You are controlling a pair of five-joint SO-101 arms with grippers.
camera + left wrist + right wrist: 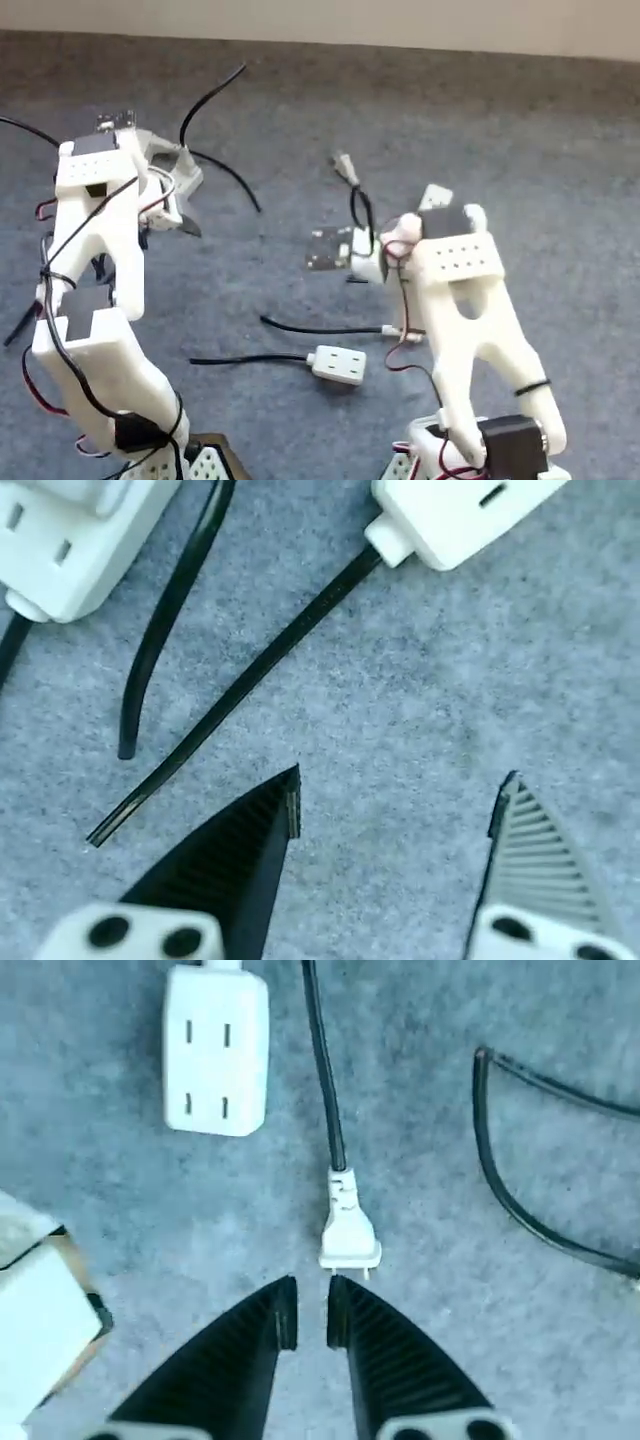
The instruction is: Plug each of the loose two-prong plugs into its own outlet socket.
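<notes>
In the high view a white outlet socket [338, 364] lies low at centre, its black cord [245, 359] running left. The lower plug [391, 330] is half hidden at the right arm's edge. The upper plug [345, 166] lies above centre, small and hard to make out. In the right wrist view the right gripper [310, 1312] is nearly closed and empty, its tips just short of a two-prong plug [348, 1235]; which plug it is I cannot tell. The left gripper [395, 800] stands wide open over the carpet [420, 680], near a white socket body [70, 540] and a second socket body [460, 510], both cut off by the frame edge.
</notes>
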